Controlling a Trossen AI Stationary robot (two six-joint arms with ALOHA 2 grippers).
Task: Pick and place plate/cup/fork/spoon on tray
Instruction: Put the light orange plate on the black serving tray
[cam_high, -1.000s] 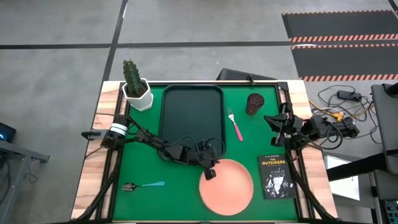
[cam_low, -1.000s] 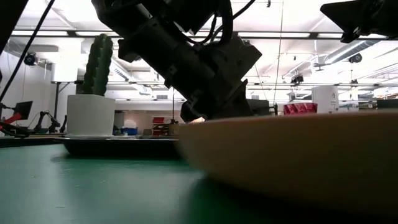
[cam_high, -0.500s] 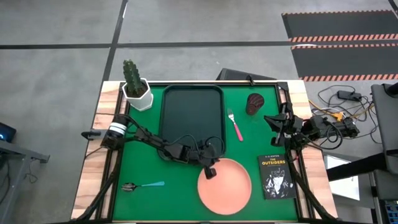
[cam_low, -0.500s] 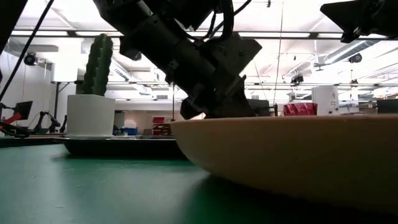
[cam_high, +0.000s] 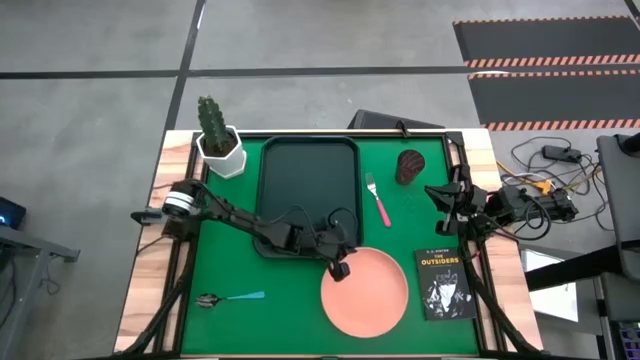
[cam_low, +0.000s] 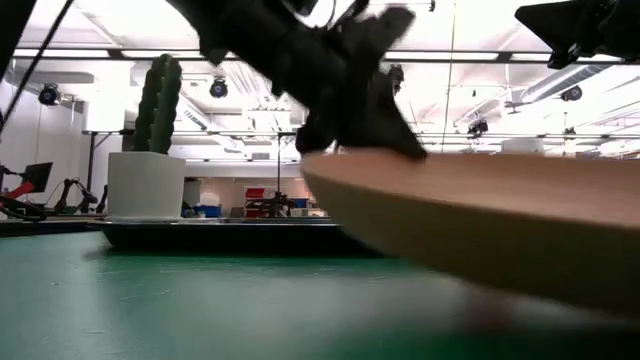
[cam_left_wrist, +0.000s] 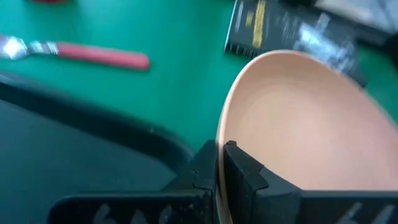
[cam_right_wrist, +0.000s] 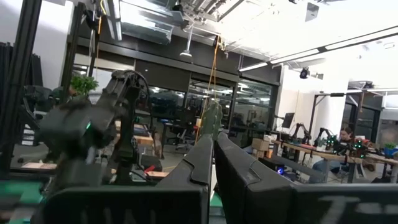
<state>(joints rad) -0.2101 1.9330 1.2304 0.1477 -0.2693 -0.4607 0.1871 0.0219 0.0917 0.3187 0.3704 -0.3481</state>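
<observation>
The salmon-pink plate (cam_high: 368, 294) is near the table's front, right of the middle, with my left gripper (cam_high: 341, 269) shut on its far-left rim. The dark tray (cam_high: 308, 185) lies on the green mat behind the gripper. The pink-handled fork (cam_high: 379, 201) lies right of the tray, and the maroon cup (cam_high: 409, 166) stands beyond it. The blue-handled spoon (cam_high: 231, 298) lies at the near left. My right gripper (cam_high: 434, 192) is shut at the right edge, raised and holding nothing. My left gripper pinches the plate's rim (cam_left_wrist: 222, 127) between its two fingers, one on the inner face and one on the outer side. The fingers come slanting down from the table's left. The held side is raised and the plate (cam_low: 480, 215) tilts; whether its opposite side touches the mat, I cannot tell.
A white pot with a cactus (cam_high: 218, 140) stands at the far left corner, next to the tray. A black book (cam_high: 443, 283) lies right of the plate. Bare green mat lies between the spoon and the plate.
My left gripper has gone up and a little toward the table's far edge, taking the plate's rim with it. The plate, flat on the mat a second ago, now has its held side lifted and is tilted.
</observation>
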